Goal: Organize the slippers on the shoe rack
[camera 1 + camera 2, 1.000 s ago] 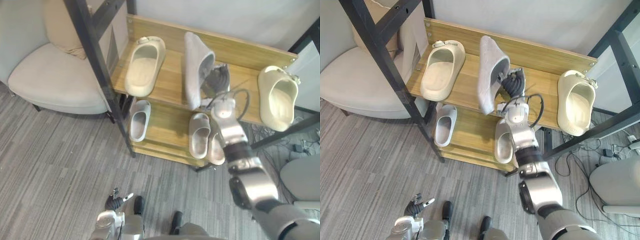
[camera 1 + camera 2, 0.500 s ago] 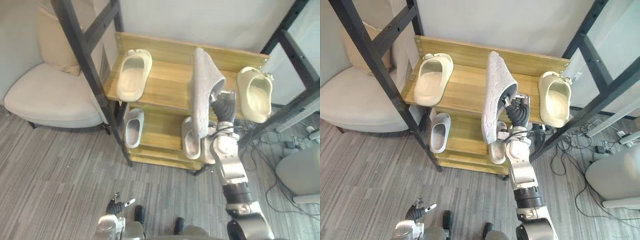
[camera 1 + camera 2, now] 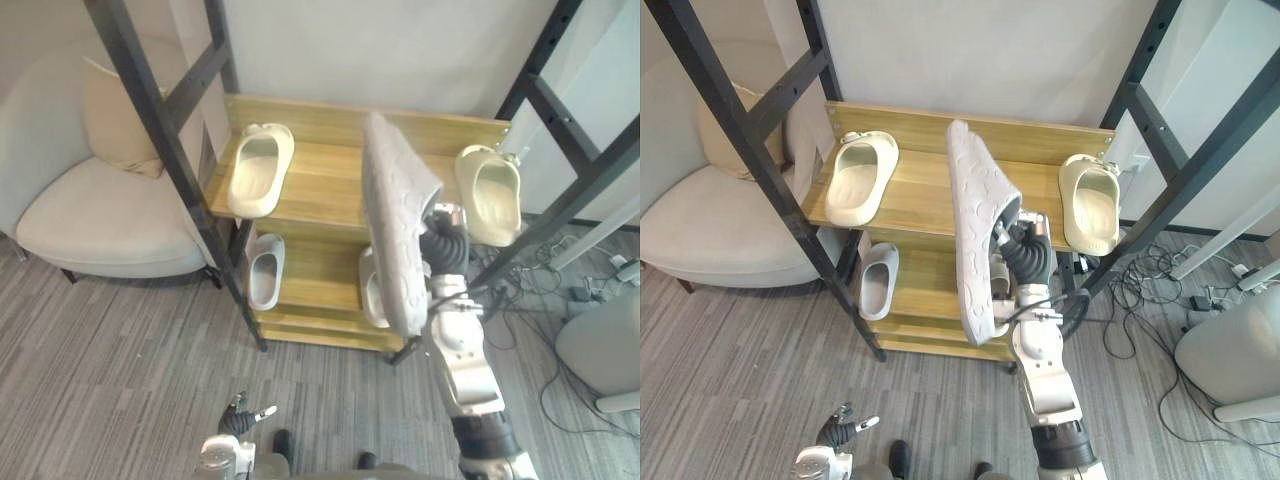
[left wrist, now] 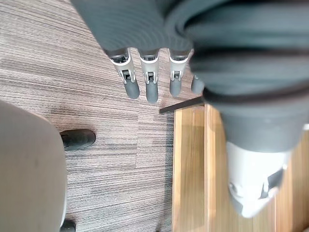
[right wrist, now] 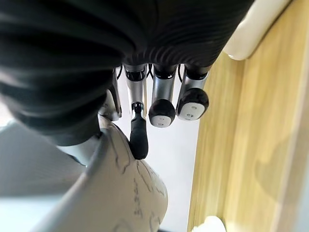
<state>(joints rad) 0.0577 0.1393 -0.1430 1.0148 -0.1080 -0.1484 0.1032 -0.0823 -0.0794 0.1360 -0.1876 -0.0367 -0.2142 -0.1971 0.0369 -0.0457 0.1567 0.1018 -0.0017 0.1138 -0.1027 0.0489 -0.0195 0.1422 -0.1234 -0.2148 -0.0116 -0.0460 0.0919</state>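
Right eye view: the grey slipper (image 3: 975, 230), held above the shoe rack's (image 3: 925, 190) top shelf a second ago, now hangs above its front edge, pinched in the right hand (image 3: 1025, 255); placing remains. The left hand (image 3: 840, 430) hangs open.

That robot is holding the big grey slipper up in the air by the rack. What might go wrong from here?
The grey textured slipper stands on end in the right hand, which holds it from one side, so it might tip or slip out. As it swings down past the wooden top shelf, it may knock the cream slipper at the shelf's right end, which lies close to the hand.
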